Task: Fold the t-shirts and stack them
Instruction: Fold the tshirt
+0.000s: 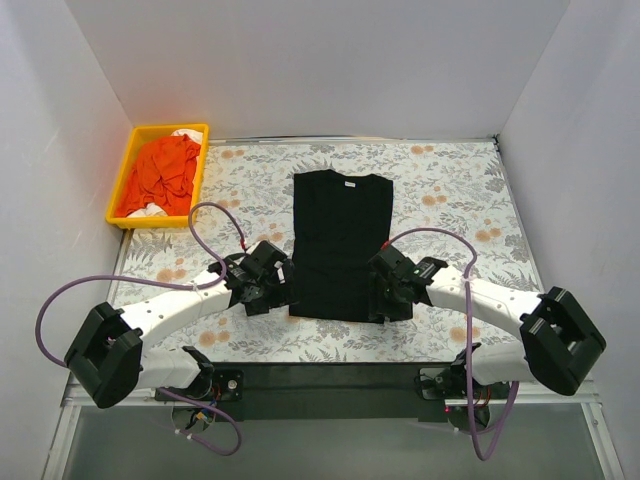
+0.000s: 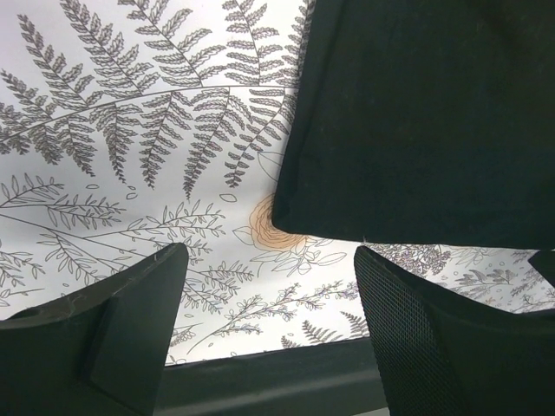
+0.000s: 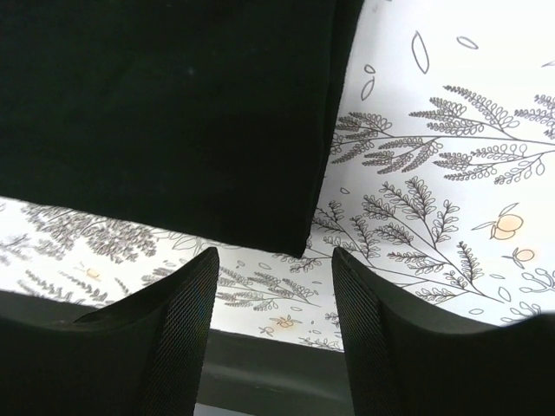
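Observation:
A plain black t-shirt [image 1: 340, 243] lies flat in the middle of the table, sleeves folded in, white neck label at the far end. My left gripper [image 1: 272, 292] is open and empty, just off the shirt's near left corner [image 2: 286, 217]. My right gripper [image 1: 385, 300] is open and empty, just off the near right corner [image 3: 299, 243]. In both wrist views the shirt's hem lies beyond the fingertips, with nothing between the jaws but the tablecloth. More tees, orange [image 1: 165, 172] and white, lie crumpled in the yellow tray.
The yellow plastic tray [image 1: 133, 155] sits at the far left corner. The table is covered with a fern and flower print cloth [image 1: 450, 190]. White walls stand on three sides. The table's dark near edge [image 2: 286, 381] runs right below both grippers.

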Robot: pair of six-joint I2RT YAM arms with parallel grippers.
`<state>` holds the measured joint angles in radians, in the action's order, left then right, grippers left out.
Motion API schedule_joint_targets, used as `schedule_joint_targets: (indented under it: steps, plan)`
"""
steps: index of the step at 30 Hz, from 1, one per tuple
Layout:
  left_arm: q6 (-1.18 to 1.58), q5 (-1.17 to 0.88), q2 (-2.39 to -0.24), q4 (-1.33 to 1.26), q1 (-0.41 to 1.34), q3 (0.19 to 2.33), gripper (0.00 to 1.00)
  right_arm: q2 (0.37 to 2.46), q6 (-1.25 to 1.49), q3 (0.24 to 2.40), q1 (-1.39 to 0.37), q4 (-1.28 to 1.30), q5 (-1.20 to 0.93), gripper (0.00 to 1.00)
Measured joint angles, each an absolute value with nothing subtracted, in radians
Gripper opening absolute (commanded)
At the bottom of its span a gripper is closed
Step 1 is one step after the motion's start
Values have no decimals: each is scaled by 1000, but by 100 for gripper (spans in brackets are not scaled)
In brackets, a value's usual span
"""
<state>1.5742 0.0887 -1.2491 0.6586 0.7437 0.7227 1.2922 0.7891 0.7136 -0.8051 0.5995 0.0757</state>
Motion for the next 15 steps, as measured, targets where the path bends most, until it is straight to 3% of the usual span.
schedule_joint_targets:
  steps: [15]
  plan:
    - [1548, 41, -1251, 589, 744, 703, 68, 1318, 881, 712, -827, 599, 149, 47]
